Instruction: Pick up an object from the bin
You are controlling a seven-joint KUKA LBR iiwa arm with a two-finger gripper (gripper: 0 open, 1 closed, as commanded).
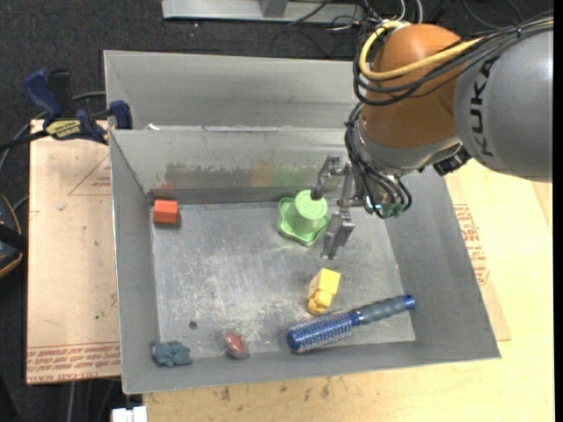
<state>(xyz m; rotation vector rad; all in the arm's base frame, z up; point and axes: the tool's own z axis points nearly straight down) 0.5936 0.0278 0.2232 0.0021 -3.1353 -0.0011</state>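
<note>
Along the lower edge of the grey metal bin (pixel 130 236) lie a blue-grey crumpled lump (pixel 170 352) at lower left, a small reddish round thing (pixel 234 344) beside it, and a blue plastic hairbrush (pixel 347 322) at lower right. Just above the brush sits a yellow plastic block (pixel 323 290). At the frame's centre stands a green plastic cup-shaped thing (pixel 302 217), with the tool (pixel 335 205) just to its right, its two fingers spread wide apart; whether the cup sits between them I cannot tell. An orange-red cube (pixel 164 212) rests at the far left.
</note>
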